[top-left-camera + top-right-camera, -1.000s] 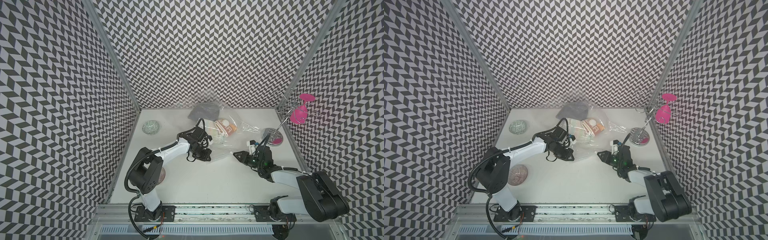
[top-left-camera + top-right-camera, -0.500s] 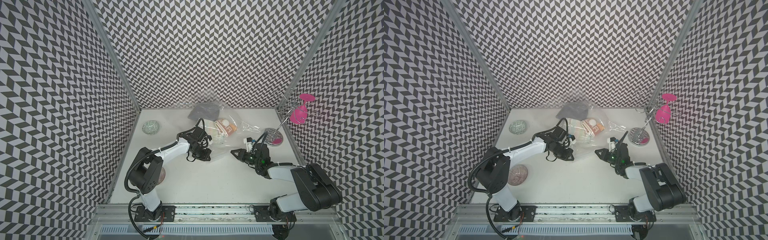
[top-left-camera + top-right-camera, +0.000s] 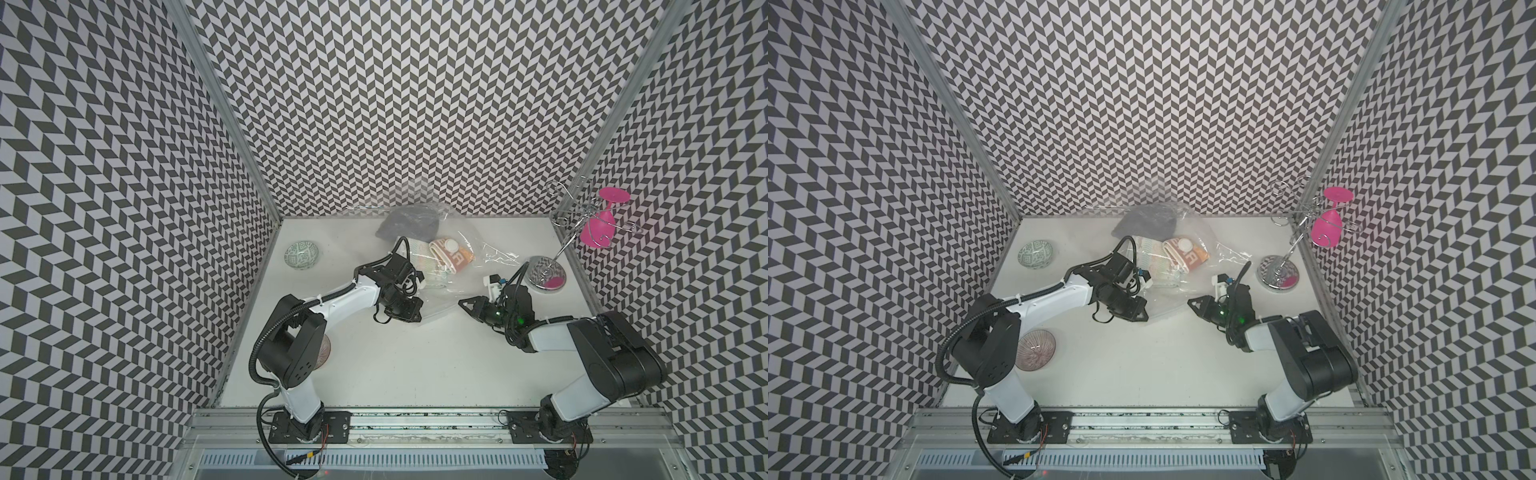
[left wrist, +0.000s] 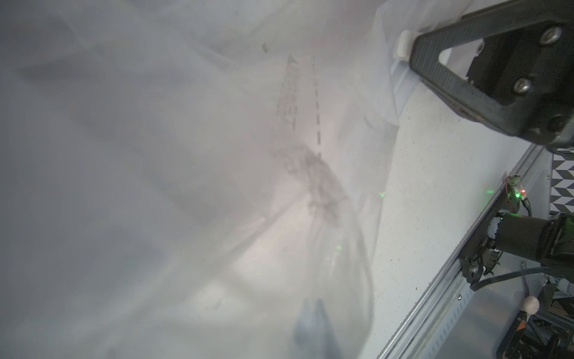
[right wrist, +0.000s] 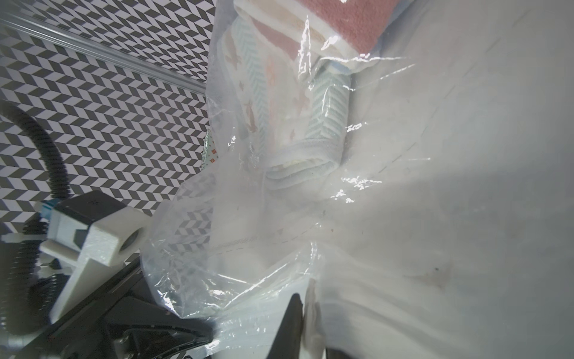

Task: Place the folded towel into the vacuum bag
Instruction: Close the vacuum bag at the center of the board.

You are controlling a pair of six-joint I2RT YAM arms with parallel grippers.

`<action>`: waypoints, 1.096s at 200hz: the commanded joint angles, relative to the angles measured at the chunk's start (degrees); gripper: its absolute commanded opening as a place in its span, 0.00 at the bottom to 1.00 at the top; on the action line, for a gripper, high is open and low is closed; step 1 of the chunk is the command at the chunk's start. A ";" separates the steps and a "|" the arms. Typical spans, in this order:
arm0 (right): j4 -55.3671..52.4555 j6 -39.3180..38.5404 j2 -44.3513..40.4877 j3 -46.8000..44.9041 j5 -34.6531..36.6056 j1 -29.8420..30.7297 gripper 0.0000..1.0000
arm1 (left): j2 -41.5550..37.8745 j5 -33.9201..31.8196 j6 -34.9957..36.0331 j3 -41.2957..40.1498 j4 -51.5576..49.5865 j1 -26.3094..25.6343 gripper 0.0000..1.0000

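Right fingers [image 3: 473,306] nearer now, tight on crinkly transparent vacuum bag [image 3: 440,291], towels [image 3: 451,258] inside

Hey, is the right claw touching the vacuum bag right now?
Touching. In the right wrist view, the right claw is shut on the clear edge of the vacuum bag, with the film pinched between its fingers.

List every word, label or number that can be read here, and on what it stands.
"R", probably, partly hidden by a fold: white letter on the orange towel inside the vacuum bag.
Grey print beside a dashed line on the bag: too blurred to read.
No other text shows.
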 commanded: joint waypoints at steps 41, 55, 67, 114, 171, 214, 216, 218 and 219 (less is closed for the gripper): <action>5.61 4.03 0.52 -1.16 8.47 0.23 0.00 | 0.59 -1.11 0.36 0.41 -0.81 -0.03 0.00; 7.57 8.34 -0.09 -2.56 12.75 0.20 0.00 | 0.54 -1.14 0.37 0.48 -0.87 -0.07 0.00; 10.87 12.74 -0.34 -3.97 16.29 0.25 0.00 | 0.55 -1.29 0.32 0.33 -0.74 -0.07 0.00; 13.04 23.78 -1.29 -5.24 26.34 0.25 0.00 | 0.45 -2.25 0.31 -0.44 -0.93 -0.04 0.00; 8.05 27.69 -2.99 -5.97 31.68 0.03 0.00 | -0.76 -2.43 0.80 -2.63 -2.12 0.02 0.00; 0.09 30.02 -4.97 -5.66 36.25 -0.20 0.00 | -2.75 -0.85 0.61 -4.59 -1.75 0.02 0.00; -0.17 30.08 -5.07 -5.65 36.32 -0.29 0.00 | -2.75 -0.87 0.62 -4.59 -1.82 0.02 0.00; -0.37 30.12 -5.16 -5.69 36.43 -0.34 0.00 | -2.72 -0.97 0.67 -4.59 -1.90 0.06 0.00; -0.46 30.21 -5.19 -5.71 36.50 -0.38 0.00 | -2.76 -1.00 0.69 -4.55 -1.91 0.08 0.00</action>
